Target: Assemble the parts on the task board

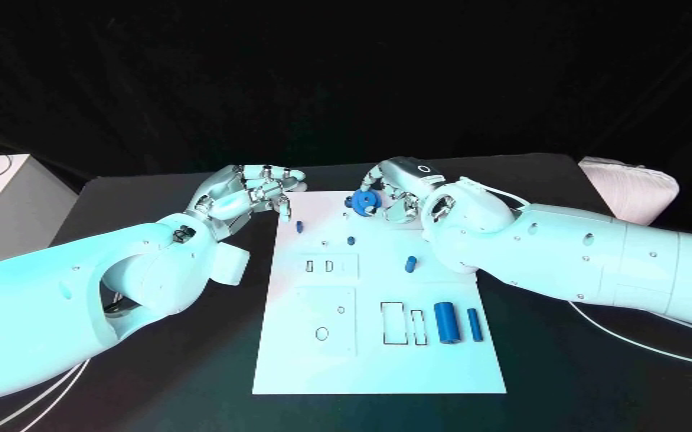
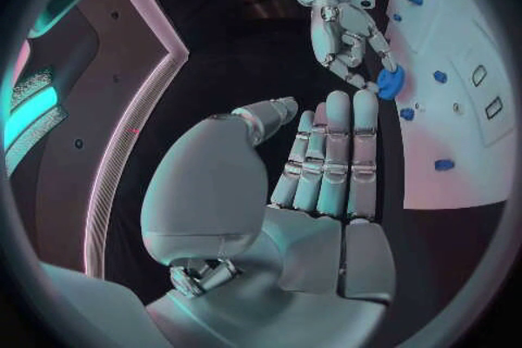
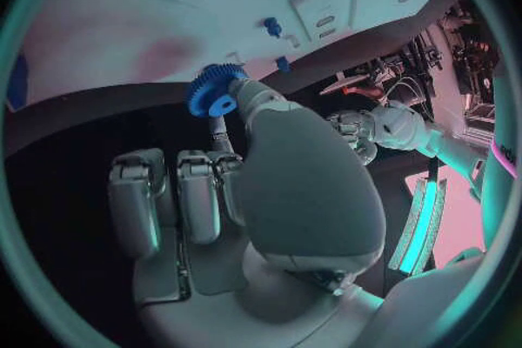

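Head view shows my right hand [image 1: 392, 190] pinching a small blue gear [image 1: 365, 201] at the far edge of the white task board [image 1: 289, 352]. Right wrist view shows the gear [image 3: 214, 90] with its little teeth and a hole in it, held at my fingertips, just over the board's edge. Left wrist view shows that same gear [image 2: 390, 82] under the fingers of my right hand [image 2: 346, 35].

Near my right hand, a short blue peg [image 1: 351, 240] stands on the board, and another blue peg [image 1: 299, 224] stands closer to my left hand. A bit nearer to me lies a small blue piece [image 1: 411, 264], beside my right wrist. Further toward me, two blue rods lie side by side, a fat one [image 1: 447, 323] and a thin one [image 1: 473, 323], next to some empty slots in the board.

My left hand [image 1: 253, 190] is at the far left corner of the board, holding nothing. In the left wrist view its fingers [image 2: 331, 157] are straight and pressed side by side, with the thumb out to the side
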